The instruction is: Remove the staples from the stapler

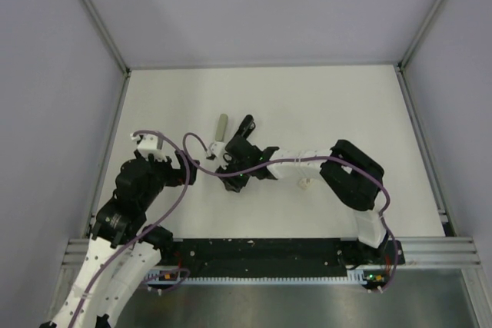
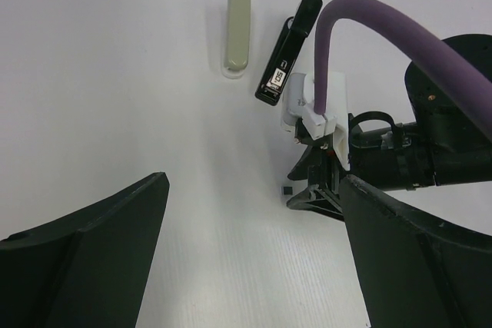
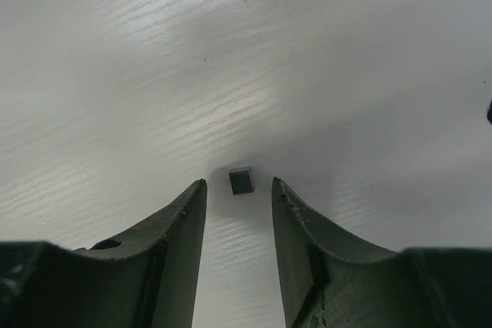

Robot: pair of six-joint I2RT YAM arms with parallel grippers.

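Observation:
The slim black stapler point(image 1: 245, 125) lies on the white table; in the left wrist view point(image 2: 289, 48) it shows a white label, and its near end is next to the right arm's wrist. A small dark block of staples point(image 3: 241, 180) lies on the table just past my right gripper's point(image 3: 238, 190) fingertips, apart from both; the jaws are open with a narrow gap. The block also shows in the left wrist view point(image 2: 286, 189). My right gripper point(image 1: 233, 177) points down at the table just in front of the stapler. My left gripper point(image 2: 254, 213) is wide open and empty, left of it point(image 1: 187, 168).
A short grey oblong bar point(image 1: 222, 126) lies just left of the stapler, also seen in the left wrist view point(image 2: 237, 32). A purple cable point(image 2: 384, 28) arcs over the right wrist. Metal frame posts and grey walls border the table point(image 1: 323, 105).

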